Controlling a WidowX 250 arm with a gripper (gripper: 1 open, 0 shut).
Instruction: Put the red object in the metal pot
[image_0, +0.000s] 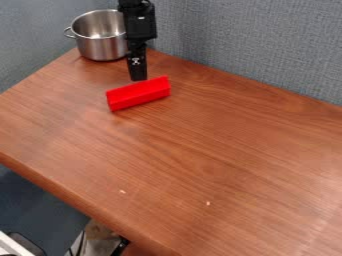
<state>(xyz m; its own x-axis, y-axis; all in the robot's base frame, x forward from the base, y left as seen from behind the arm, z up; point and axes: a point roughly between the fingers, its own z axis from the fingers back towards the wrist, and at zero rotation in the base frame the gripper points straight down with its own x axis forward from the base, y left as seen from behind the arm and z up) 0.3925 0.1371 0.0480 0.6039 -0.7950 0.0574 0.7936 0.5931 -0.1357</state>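
Observation:
The red object (138, 93) is a bright red bar lying flat on the wooden table (201, 150), a little in front of the metal pot (102, 35). The shiny round pot stands upright at the table's far left corner, and what is inside it does not show. My gripper (136, 70) hangs straight down between the two, its black fingertips just behind the bar's far edge and low over the table. It holds nothing. The jaws show as a narrow dark shape from this side, and they stand open.
A grey-blue wall (254, 40) runs close behind the pot and along the table's far edge. The table's left and front edges drop off to a dark floor (27, 215).

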